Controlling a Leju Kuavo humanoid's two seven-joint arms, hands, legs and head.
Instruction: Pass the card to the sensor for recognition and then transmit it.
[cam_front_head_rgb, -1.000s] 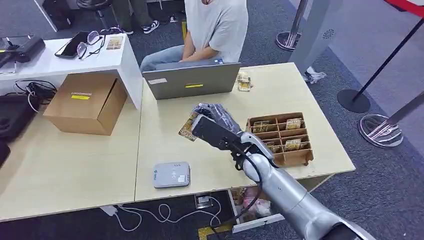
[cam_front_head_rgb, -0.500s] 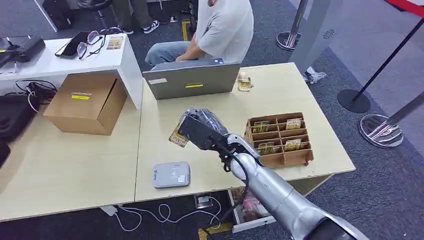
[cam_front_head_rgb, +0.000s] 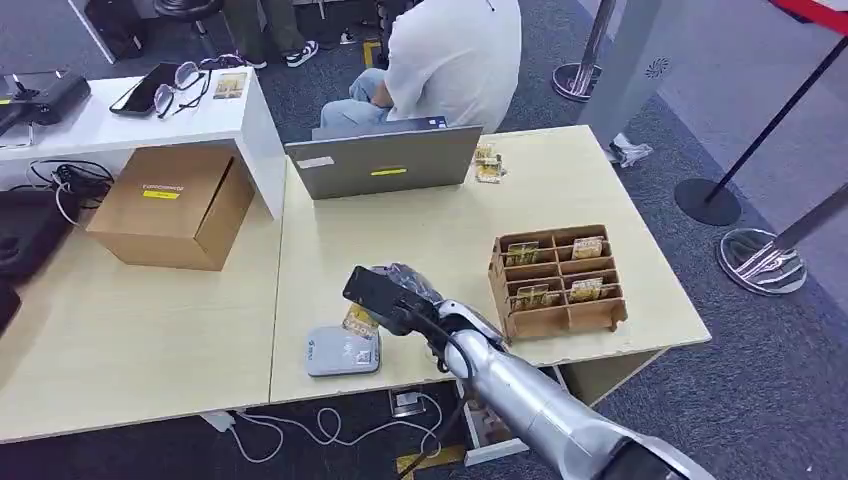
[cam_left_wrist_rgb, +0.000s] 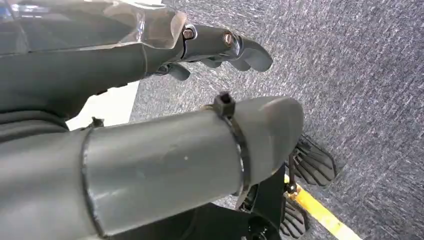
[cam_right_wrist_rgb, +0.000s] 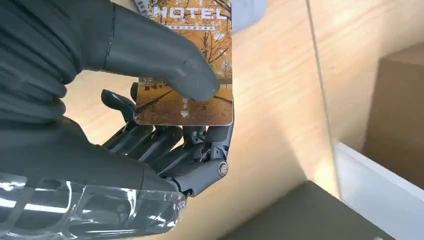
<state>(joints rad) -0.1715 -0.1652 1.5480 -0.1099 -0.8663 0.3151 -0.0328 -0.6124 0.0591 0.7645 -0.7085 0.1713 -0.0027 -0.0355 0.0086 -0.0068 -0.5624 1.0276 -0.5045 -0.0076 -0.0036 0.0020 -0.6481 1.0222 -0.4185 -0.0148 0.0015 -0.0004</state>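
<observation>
My right hand (cam_front_head_rgb: 390, 292) hovers low over the table and holds a hotel card (cam_front_head_rgb: 360, 321) printed with autumn trees. In the right wrist view the card (cam_right_wrist_rgb: 192, 75) is pinched between the thumb (cam_right_wrist_rgb: 165, 62) and the darker fingers beneath it. The card's lower edge hangs just above the far edge of the grey sensor box (cam_front_head_rgb: 342, 350), which lies flat near the table's front edge. My left hand (cam_left_wrist_rgb: 220, 45) hangs over the carpet, fingers apart and holding nothing.
A wooden card rack (cam_front_head_rgb: 557, 279) with several cards stands right of my hand. A laptop (cam_front_head_rgb: 385, 160) and a seated person (cam_front_head_rgb: 450, 60) are at the far edge. A cardboard box (cam_front_head_rgb: 172, 205) sits left. Stanchion bases (cam_front_head_rgb: 760, 260) stand on the carpet right.
My right hand has carried the card down and to the left, from mid-table beside the rack to just over the sensor box. The person behind the laptop has turned away.
</observation>
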